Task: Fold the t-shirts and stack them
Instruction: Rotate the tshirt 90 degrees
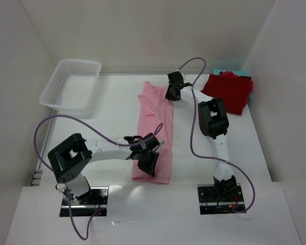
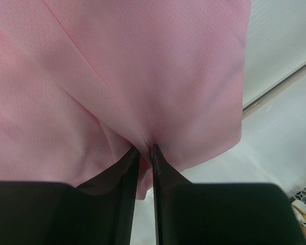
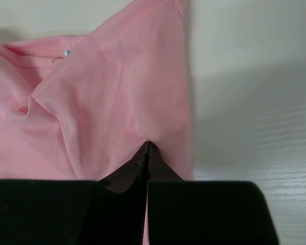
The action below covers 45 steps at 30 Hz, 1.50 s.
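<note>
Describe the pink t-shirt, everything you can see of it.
The pink t-shirt is light pink, fine-knit cloth, folded lengthwise into a long narrow strip lying on the white table. Its collar, with a small blue tag, is at the far end. The left gripper pinches the near end; the right gripper pinches the cloth near the collar.

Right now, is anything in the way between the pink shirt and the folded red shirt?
Nothing lies on the table between the pink shirt and the red shirt. Only the right arm, gripping the pink shirt, reaches across that gap.
</note>
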Motion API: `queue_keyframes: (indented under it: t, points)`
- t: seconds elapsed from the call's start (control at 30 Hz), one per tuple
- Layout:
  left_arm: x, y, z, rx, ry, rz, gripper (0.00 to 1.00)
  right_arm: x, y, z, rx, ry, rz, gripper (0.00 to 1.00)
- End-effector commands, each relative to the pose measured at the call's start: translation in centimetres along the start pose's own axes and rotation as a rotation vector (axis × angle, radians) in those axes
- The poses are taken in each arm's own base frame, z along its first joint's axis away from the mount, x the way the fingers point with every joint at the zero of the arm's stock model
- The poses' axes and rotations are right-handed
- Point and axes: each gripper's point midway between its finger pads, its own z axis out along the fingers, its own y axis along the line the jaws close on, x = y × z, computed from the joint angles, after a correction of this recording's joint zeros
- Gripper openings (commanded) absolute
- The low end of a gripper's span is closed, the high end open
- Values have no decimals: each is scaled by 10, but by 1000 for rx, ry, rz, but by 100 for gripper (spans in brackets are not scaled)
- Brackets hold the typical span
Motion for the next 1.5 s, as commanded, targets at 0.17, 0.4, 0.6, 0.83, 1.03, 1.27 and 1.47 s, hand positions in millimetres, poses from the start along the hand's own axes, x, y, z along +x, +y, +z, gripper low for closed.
queue_keyframes:
  t: [0.17, 0.4, 0.6, 0.83, 1.03, 1.27, 1.47]
  points:
    - [-4, 9, -5, 21, 5, -20, 28, -15, -20, 17, 56, -7, -22, 0]
    - [-18, 8, -12, 39, -28, -19, 34, -48, -11, 17, 19, -54, -34, 0]
    - [-33, -7, -31, 72, -80, 19, 37, -98, 4, -19, -61, -120, -25, 5]
    - [-56, -21, -77, 109, -206, 49, 58, -105, 5, -76, -95, -156, -33, 12]
    - [-47, -31, -81, 190, -203, 91, 47, -38, -18, -78, -80, -34, -18, 1]
    - [-29, -26, -56, 218, -117, 108, 32, 30, -7, -69, -89, 71, -51, 0]
    - [-31, -29, -42, 253, -100, 124, 31, 50, -7, -57, -74, 103, -61, 0]
